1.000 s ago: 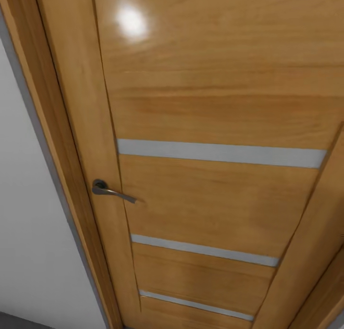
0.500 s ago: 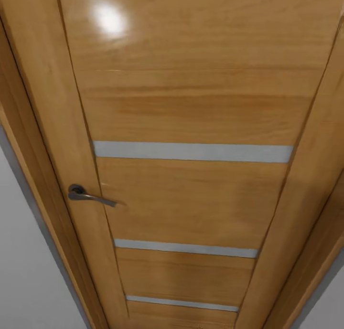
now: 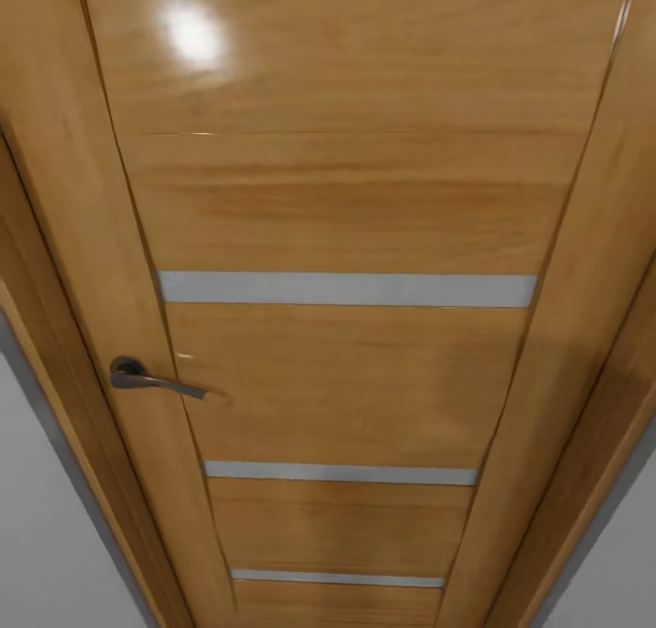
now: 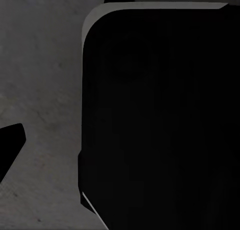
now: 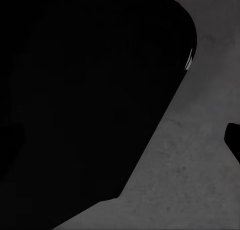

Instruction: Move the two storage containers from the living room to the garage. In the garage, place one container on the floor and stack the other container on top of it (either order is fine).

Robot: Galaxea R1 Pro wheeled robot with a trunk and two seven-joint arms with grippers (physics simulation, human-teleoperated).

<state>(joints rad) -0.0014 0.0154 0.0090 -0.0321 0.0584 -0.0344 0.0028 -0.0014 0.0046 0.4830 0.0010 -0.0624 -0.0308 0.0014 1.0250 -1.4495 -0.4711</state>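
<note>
A closed wooden door (image 3: 346, 373) (lever handle (image 3: 146, 379) at left) is seen ahead; claw states cannot be told.

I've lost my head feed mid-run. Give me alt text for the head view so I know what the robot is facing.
A closed honey-coloured wooden door seen from close up, crossed by three pale horizontal strips. A dark metal lever handle sits at its left edge, with the door frame and a sliver of grey wall beyond it.
</note>
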